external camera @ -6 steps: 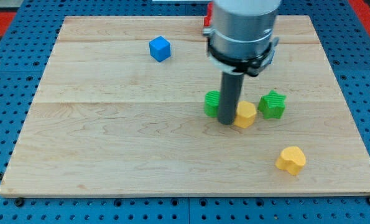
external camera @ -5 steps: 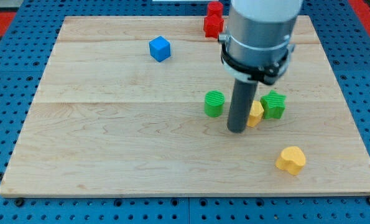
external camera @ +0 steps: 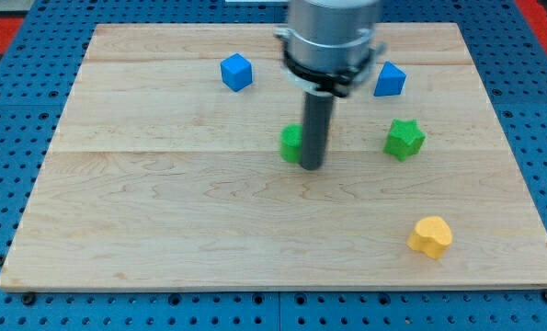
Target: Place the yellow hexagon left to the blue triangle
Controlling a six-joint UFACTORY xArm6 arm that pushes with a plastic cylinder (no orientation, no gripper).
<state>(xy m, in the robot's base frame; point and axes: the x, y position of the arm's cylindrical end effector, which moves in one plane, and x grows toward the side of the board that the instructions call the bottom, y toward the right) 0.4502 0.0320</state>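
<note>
The arm has no hand to open or close, only a dark rod. The tip (external camera: pixel 312 168) sits on the board near the middle of the frame, touching or just beside the right side of a green block (external camera: pixel 291 143).

The blue triangle (external camera: pixel 390 80) is in the upper right, well apart from the tip. I cannot see the yellow hexagon anywhere; it may be hiding behind the rod, but I cannot tell. A yellow block (external camera: pixel 430 236) lies in the lower right, and its shape looks lumpy, not like a hexagon.

A green star (external camera: pixel 404 139) sits below the triangle, and a blue cube (external camera: pixel 237 72) is in the upper left.

What could go wrong? The rod could shove the green block along by mistake because it is so close. A push toward the triangle could also bump the triangle or the star, and then the goal spot moves.
</note>
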